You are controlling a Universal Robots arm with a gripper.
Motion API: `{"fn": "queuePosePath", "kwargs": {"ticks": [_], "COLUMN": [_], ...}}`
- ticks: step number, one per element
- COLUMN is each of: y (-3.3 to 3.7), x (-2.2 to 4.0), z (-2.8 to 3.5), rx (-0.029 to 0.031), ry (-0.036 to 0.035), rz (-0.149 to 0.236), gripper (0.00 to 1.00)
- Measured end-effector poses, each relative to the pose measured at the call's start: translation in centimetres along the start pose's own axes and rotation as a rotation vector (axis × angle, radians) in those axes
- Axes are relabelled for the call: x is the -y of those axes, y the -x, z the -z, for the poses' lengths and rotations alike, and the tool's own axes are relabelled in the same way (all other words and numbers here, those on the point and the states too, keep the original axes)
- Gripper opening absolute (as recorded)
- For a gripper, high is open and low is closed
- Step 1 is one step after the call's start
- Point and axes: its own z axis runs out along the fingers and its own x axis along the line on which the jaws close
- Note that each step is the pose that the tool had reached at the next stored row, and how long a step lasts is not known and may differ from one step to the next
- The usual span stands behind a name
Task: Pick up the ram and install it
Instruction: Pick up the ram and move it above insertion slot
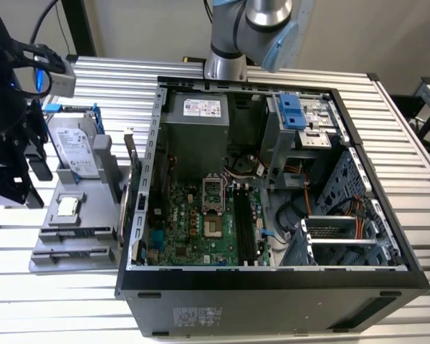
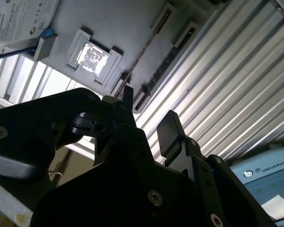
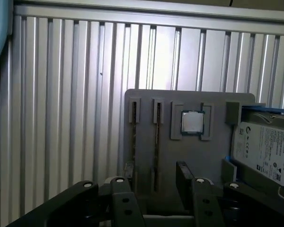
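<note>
Currently, end effector (image 3: pixel 151 182): my jaws are spread wide and grip nothing. I hover over the grey holder, at the far left edge of the exterior view.
Fingers (image 3: pixel 185 182): black, seen in both wrist views, touching nothing.
Ram (image 3: pixel 156 146): a long, thin dark strip standing on edge in a narrow slot of the holder. In the first wrist view it shows through the gap between my fingers. It is not gripped and not in the computer.
Neighbour slot (image 3: pixel 134 137): runs parallel and close beside the ram's slot. I cannot tell what it holds.
Square chip (image 3: pixel 192 122): silver, seated in a recess of the holder, near the ram's slot.
Hard drive (image 1: pixel 75 147): silver in a blue frame, propped tilted at the holder's far end.
Holder (image 1: pixel 86 242): a grey tray on the table, lower left of the exterior view, just beside the computer case.
Computer case (image 1: pixel 272 276): open on top, across the centre and right of the exterior view.
Motherboard (image 1: pixel 193 222): green, on the case floor.
Black slots (image 1: pixel 244 226): long and parallel, on the motherboard's right side in the exterior view.
Table (image 1: pixel 408 143): ribbed metal slats carrying the holder and case.
Arm (image 1: pixel 251 29): my base stands at top centre of the exterior view, behind the case.
</note>
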Motion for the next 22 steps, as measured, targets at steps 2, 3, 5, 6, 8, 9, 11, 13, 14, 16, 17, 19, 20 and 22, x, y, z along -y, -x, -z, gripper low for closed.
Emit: {"fn": "queuePosePath", "kwargs": {"ticks": [2,3,5,6,8,9,11,13,14,16,17,19,20,22], "y": [0.00,0.00,-0.01,-0.01,-0.01,-0.01,-0.02,-0.02,-0.02,-0.03,-0.03,-0.03,-0.03,-0.03], "x": [0.00,0.00,0.01,0.01,0.01,0.01,0.01,0.01,0.01,0.01,0.02,0.02,0.02,0.02], "z": [-0.17,-0.26,-0.45,-0.54,-0.76,-0.87,-1.09,-1.33,-1.45,-1.69,-1.80,-2.01,-2.11,-2.30], "rx": [-0.0001,-0.0001,0.0000,-0.0001,0.0000,-0.0001,0.0000,0.0000,0.0000,-0.0001,-0.0001,-0.0001,-0.0001,0.0001], "ry": [0.0000,0.0001,-0.0001,0.0001,0.0000,0.0001,0.0001,0.0000,0.0000,0.0001,0.0001,0.0000,0.0001,-0.0001], "rz": [0.000,0.000,0.000,0.000,0.000,0.000,0.000,0.000,0.000,0.000,0.000,0.000,0.000,0.000], "gripper": [1.00,1.00,1.00,1.00,1.00,1.00,1.00,1.00,1.00,1.00,1.00,1.00,1.00,1.00]}}
